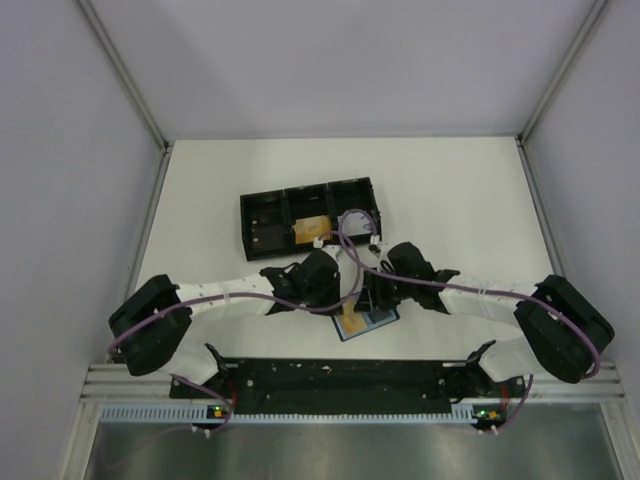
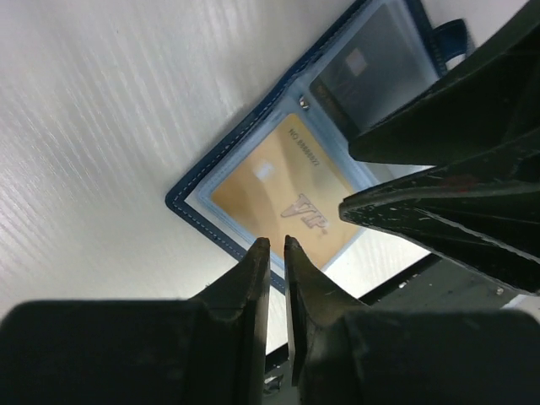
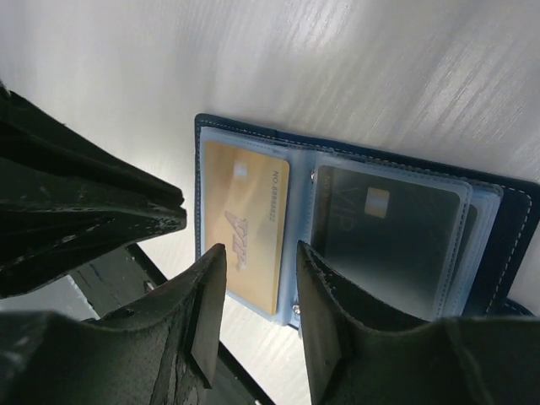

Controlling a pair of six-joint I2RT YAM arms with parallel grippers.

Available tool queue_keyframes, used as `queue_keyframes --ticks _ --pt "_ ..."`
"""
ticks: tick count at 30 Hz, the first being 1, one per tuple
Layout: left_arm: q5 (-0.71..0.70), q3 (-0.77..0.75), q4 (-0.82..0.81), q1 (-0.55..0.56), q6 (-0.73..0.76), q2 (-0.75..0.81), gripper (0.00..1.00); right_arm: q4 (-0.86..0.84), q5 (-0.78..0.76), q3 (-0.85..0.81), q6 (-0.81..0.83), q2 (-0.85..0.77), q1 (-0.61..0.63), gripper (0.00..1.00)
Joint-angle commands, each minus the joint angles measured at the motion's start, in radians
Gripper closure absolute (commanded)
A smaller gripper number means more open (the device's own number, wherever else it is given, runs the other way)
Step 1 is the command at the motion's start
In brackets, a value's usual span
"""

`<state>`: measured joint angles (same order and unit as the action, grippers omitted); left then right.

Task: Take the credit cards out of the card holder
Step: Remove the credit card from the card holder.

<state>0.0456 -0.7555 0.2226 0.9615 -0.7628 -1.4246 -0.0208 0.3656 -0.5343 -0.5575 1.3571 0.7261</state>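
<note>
Open card holder [image 3: 513,236] — cards [image 3: 245,224] (gold, grey)

I've got both arms packed over the card holder [image 1: 368,322]: left gripper [image 2: 274,245] and right gripper [image 3: 261,251] almost touching, no lane between them. Tray [image 1: 262,215] blocks just behind. Open table [image 1: 470,190] left, right and beyond the tray.

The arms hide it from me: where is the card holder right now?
In the top view, the card holder lies open on the table just right of centre, between the black tray and the near edge.
</note>
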Motion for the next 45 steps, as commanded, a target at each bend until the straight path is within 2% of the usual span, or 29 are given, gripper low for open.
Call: queue_keyframes --ticks 1,5,9,20,24,35,41,45 --pt "0.022 -0.013 -0.054 0.003 -0.018 -0.069 0.84 -0.129 0.062 0.025 -0.022 0.042 -0.017 0.62" --pt "0.034 0.007 -0.066 0.003 -0.032 -0.117 0.86 -0.157 0.093 0.033 -0.025 0.079 -0.022 0.64" --pt "0.037 0.018 -0.077 0.003 -0.041 -0.134 0.87 -0.212 0.134 0.046 -0.042 0.105 -0.022 0.70" --pt "-0.027 0.022 -0.031 0.003 -0.029 -0.134 0.90 -0.366 0.242 0.109 -0.094 0.103 -0.073 1.00" --pt "-0.035 0.021 -0.014 0.003 -0.020 -0.146 1.00 -0.392 0.279 0.125 -0.073 0.109 -0.102 1.00" --pt "-0.035 0.018 0.006 0.002 -0.009 -0.160 1.00 -0.427 0.391 0.160 -0.045 0.135 -0.244 1.00" --pt "-0.036 0.015 0.014 0.003 -0.007 -0.154 1.00 -0.433 0.409 0.151 -0.045 0.177 -0.255 1.00" --pt "-0.027 0.031 -0.025 0.003 -0.027 -0.085 0.99 -0.470 0.417 0.161 -0.071 0.180 -0.252 1.00"
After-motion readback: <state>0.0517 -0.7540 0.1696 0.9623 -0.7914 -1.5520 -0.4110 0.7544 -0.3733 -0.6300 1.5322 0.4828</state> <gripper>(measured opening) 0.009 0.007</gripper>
